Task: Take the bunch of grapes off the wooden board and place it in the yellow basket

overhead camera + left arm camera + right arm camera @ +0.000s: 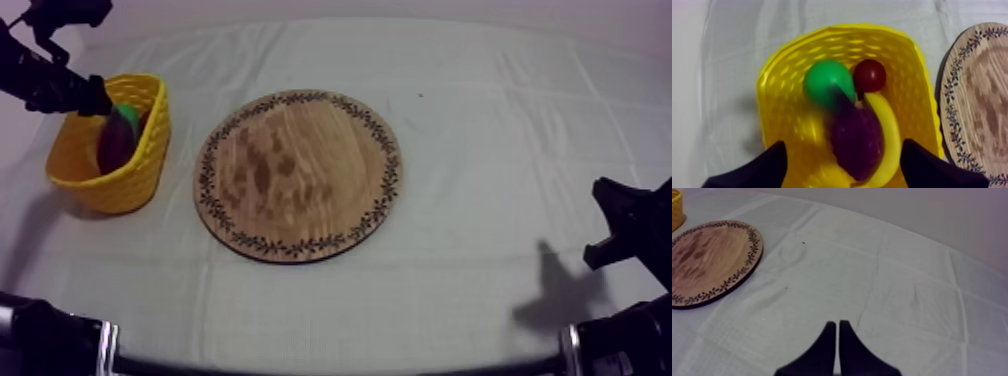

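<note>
Over the yellow basket (pixel 797 47), the left gripper (pixel 843 145), its two black fingers (pixel 752 167) spread wide with nothing held between them. Directly beneath that gap, inside the basket, the bunch of grapes (pixel 857 140), dark purple and blurred, clear of both fingers. Against the grapes, a banana (pixel 888 125) curving along one side. Just beyond, a green pear (pixel 824 85) and a small red fruit (pixel 869 75) side by side (touching or only close, hard to tell). From above, the left gripper (pixel 100 98) at the far rim of the basket (pixel 135 175), with the grapes (pixel 120 140) a dark shape inside. Basket near the tabletop's left edge, toward its far left corner. Just beside it, at the tabletop's middle, the round wooden board (pixel 300 175) with a patterned rim, flat on the grey-white cloth (pixel 480 120), its wood face bare. By the tabletop's right edge, well apart from the board, the right gripper (pixel 837 333) low over plain cloth, fingers pressed together into a narrow wedge, gripping nothing.
</note>
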